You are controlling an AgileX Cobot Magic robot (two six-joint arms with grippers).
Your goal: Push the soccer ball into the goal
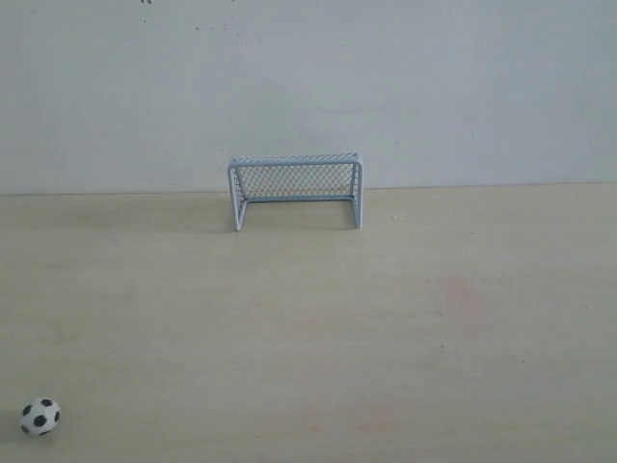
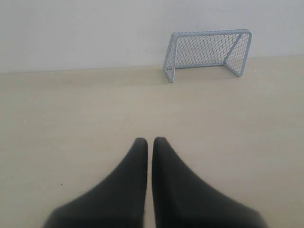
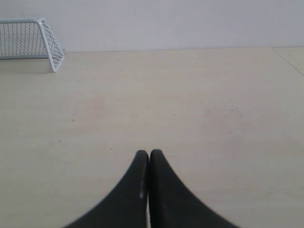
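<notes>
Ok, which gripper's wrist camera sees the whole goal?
The left gripper: its view shows the goal complete, while the right gripper sees it cut off at the edge.

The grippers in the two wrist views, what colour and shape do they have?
The left gripper and the right gripper each have two matte black fingers, broad at the base, curving to narrow rounded tips. No cables or markings show; the arms are out of view.

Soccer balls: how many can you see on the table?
1. The soccer ball sits on the table in the lower left of the exterior view, far from the goal by the wall. Others could lie outside the views.
</notes>
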